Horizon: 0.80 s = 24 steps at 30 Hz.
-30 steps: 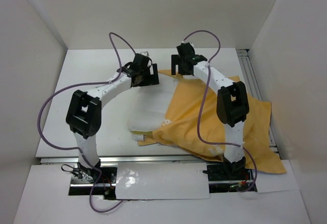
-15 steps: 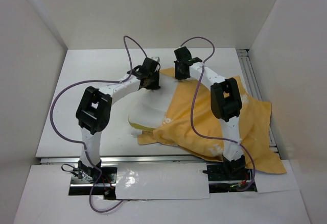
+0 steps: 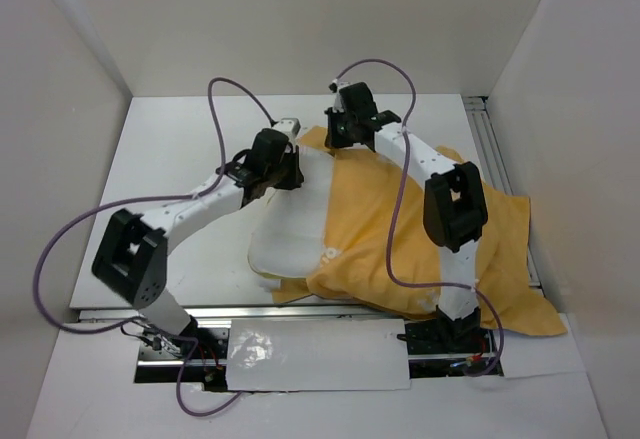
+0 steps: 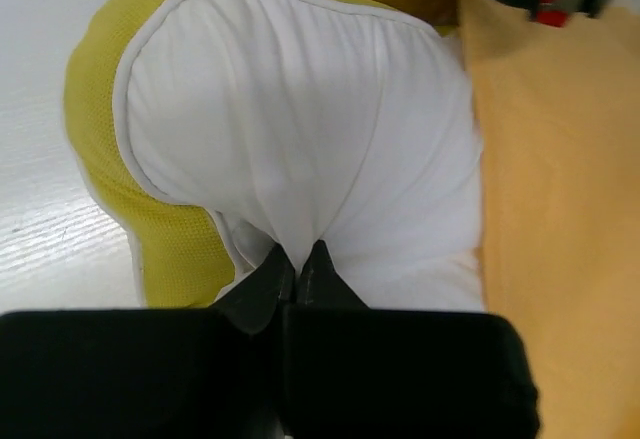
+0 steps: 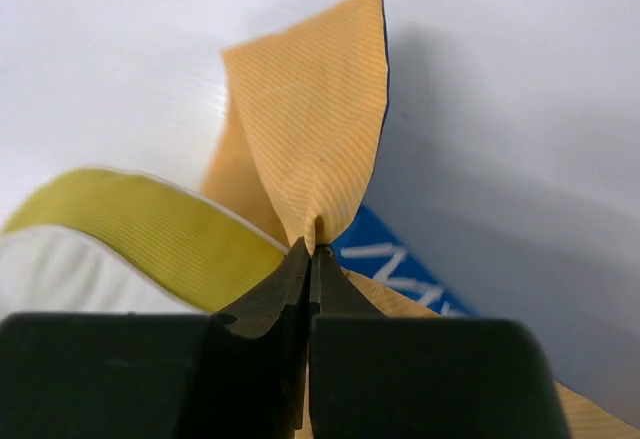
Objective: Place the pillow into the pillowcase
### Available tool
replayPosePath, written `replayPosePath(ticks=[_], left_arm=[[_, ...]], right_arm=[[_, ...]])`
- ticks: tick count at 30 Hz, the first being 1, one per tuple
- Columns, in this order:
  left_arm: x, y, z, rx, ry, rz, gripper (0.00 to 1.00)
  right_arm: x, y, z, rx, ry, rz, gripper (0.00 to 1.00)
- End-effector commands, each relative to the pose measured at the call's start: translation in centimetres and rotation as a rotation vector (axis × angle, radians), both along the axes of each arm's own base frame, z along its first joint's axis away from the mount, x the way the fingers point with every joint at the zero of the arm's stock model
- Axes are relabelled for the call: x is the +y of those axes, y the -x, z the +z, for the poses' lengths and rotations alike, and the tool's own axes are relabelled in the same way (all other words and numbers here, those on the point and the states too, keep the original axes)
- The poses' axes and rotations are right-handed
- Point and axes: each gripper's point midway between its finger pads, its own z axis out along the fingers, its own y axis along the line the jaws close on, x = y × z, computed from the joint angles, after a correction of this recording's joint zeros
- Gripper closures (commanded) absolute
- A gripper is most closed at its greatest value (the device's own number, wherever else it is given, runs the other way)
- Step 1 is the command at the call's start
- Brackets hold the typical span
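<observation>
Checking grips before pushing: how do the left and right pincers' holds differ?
The left pincer pinches a fold of the white pillow; the right pincer pinches the orange pillowcase edge. Pillow cloth bulges plump; pillowcase cloth stands as a thin peak. Both pincers are shut.

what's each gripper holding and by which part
The left gripper pinches a fold of white fabric on the pillow; right gripper pinches an orange edge flap of the pillowcase.

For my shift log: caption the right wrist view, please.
Right gripper shut on an orange corner of the pillowcase, beside the yellow edge of the pillow.
</observation>
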Motion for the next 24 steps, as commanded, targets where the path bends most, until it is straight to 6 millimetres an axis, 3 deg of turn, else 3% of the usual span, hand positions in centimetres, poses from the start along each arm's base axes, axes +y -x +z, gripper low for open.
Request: replayPosePath(ticks=[1,2,3,8,11,14,17,22,24], left_arm=[[-2.4,2.0,10.3,-0.266,0.139,-0.09,1.0],[-3.0,3.0,11.6,-0.299,0.144,-0.108,1.0],[-2.3,3.6,13.6,-0.349,0.15,-0.074,1.0],[-1.4,6.0,16.2,-0.399,0.205,-0.028,1.0],[-0.7,6.2,17.7,-0.435,0.24,0.031,1.0],[-1.3,6.5,19.0,-0.468,0.267,0.069,1.0],[-1.0,6.5,18.7,-0.464,0.273,0.133,1.0],[-0.6,5.3,16.5,-0.431,0.236,0.251,1.0],[-2.0,5.6,16.7,-0.441,0.28,0.233,1.0]], right_arm=[[8.2,3.2,13.3,-0.326,-0.2,0.265,1.0],[8.8,4.2,15.7,-0.378,-0.227,0.284,1.0],[9.6,4.9,17.1,-0.411,-0.247,0.302,1.0],[13.7,11.1,23.3,-0.51,-0.362,0.418,1.0],[15.9,14.2,25.4,-0.538,-0.395,0.451,1.0],[17.2,16.8,28.5,-0.586,-0.432,0.443,1.0],[17.8,18.4,31.7,-0.636,-0.472,0.414,1.0],[18.0,19.3,34.0,-0.671,-0.504,0.409,1.0],[18.2,19.0,33.9,-0.664,-0.508,0.392,1.0]])
